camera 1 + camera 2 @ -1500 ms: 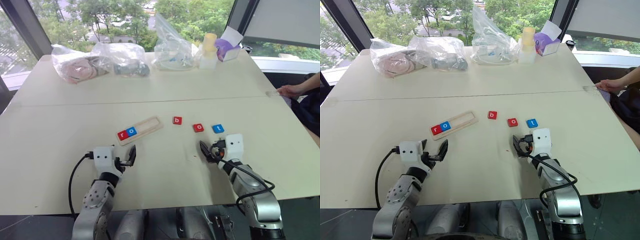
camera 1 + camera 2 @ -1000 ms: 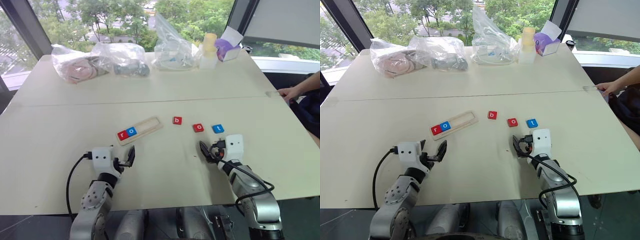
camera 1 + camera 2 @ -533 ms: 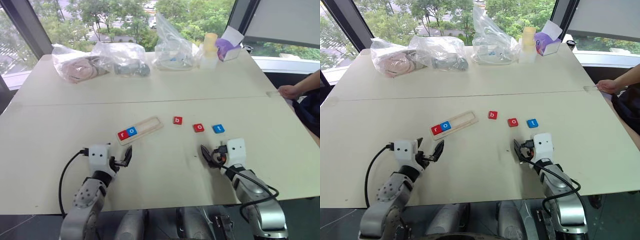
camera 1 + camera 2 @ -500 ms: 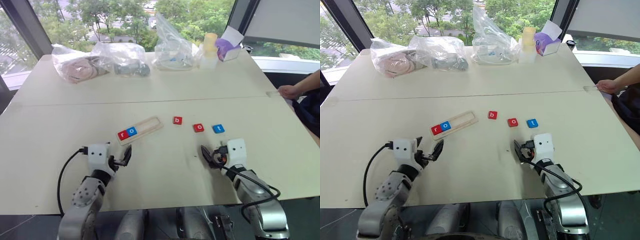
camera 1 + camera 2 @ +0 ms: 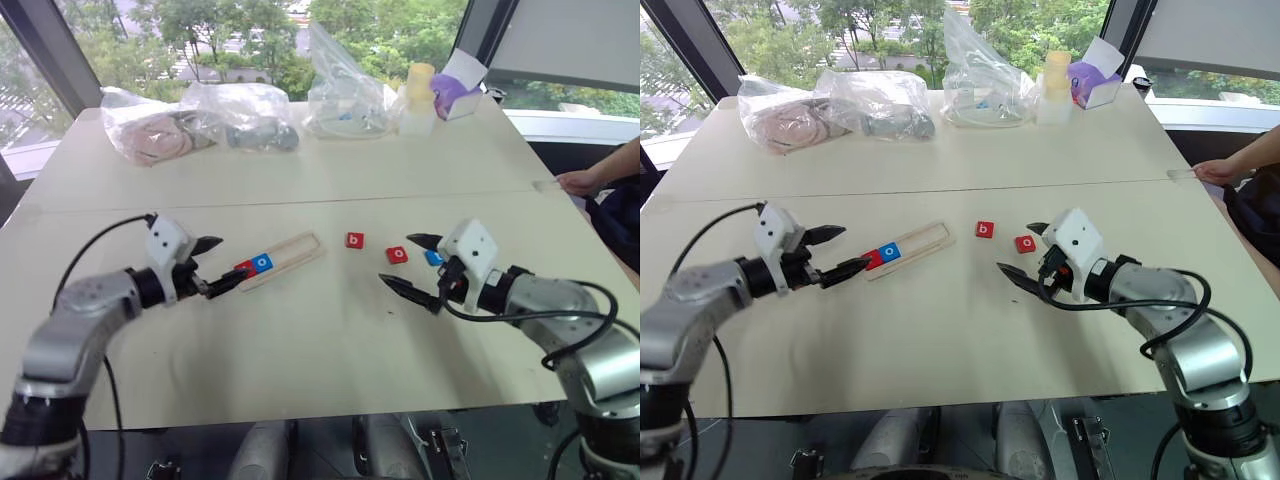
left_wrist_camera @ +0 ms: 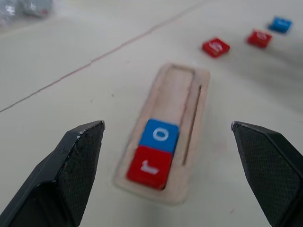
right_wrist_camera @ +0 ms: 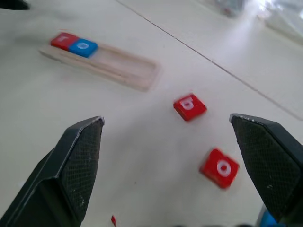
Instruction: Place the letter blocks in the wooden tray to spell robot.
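Two arms of silver-grey rounded metal segments, each ending in a white boxy wrist housing. Black cables looping from forearm to wrist on both. Left gripper point(image 5: 212, 265) and right gripper point(image 5: 410, 265) each with two black tapered fingers point(image 6: 78, 165), inner pads finely cross-hatched.

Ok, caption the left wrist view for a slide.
Open left end effector facing the wooden tray, red r and blue o already seated.

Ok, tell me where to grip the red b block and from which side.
Grip the red b block across two opposite side edges, coming straight down from above. It lies flat on the table, apart from the wooden tray and the red o block, so jaws probably fit.
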